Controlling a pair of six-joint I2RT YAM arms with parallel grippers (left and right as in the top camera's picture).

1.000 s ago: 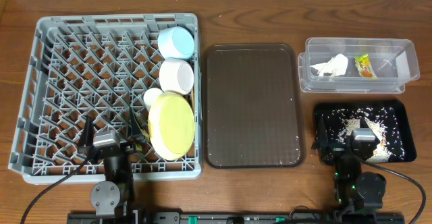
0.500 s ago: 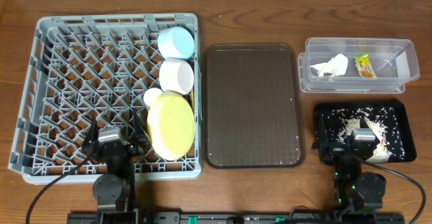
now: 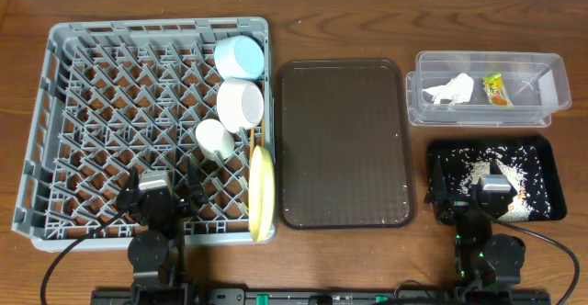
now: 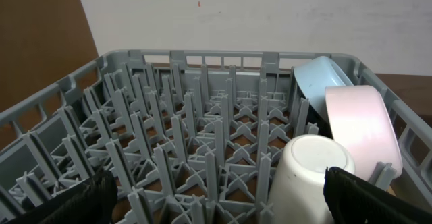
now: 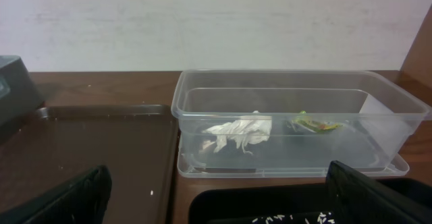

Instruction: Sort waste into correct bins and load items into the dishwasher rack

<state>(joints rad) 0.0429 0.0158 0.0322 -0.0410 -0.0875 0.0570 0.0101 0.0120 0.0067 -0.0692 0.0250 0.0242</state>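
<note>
Your left pincer (image 3: 158, 195) gapes wide and empty above the near edge of the large grey plastic pegged rack (image 3: 41, 121). Along the rack's right side sit a light blue bowl (image 3: 240, 56), pale pink bowl (image 3: 242, 103), small white cup (image 3: 214, 138) and round yellow plate (image 3: 262, 193) on edge. Your right pincer (image 3: 484, 190), likewise wide and empty, hangs over the shallow black tray (image 3: 542, 158) of whitish rice scraps (image 3: 480, 169).
</note>
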